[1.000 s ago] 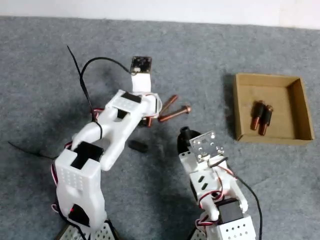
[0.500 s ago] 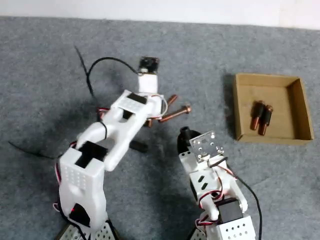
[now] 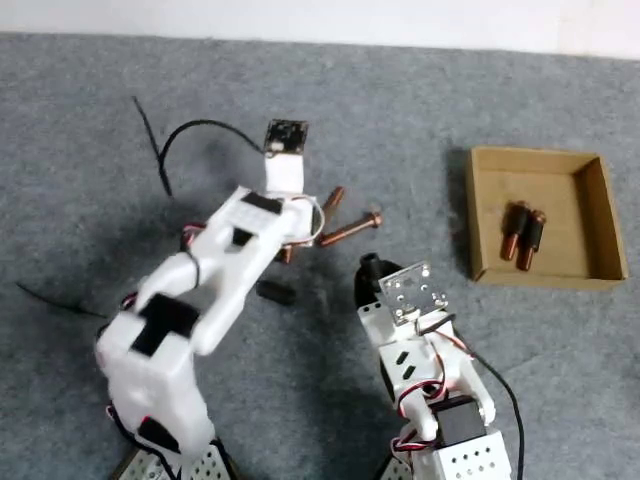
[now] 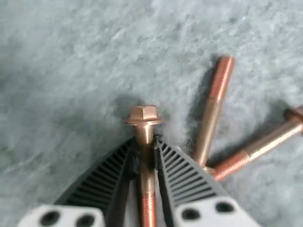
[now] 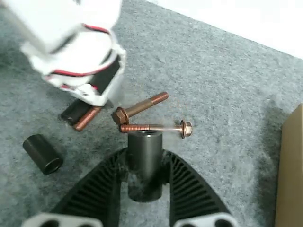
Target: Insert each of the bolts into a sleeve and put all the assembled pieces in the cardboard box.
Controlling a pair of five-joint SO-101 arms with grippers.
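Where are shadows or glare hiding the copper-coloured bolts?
Left wrist view: the copper-coloured bolt in the left gripper throws a soft shadow on the grey carpet, head clear. Right wrist view: a pale sheen streaks the loose bolt beyond the black cylindrical sleeve. High view: the left arm casts its shadow beside the bolts, not over them.

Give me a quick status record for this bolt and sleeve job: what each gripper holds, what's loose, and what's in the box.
Left gripper: shut on a bolt, gripped on the shank just below the head
Right gripper: shut on a black sleeve
Loose on carpet: first bolt, second bolt, spare sleeve
Cardboard box: two assembled pieces inside
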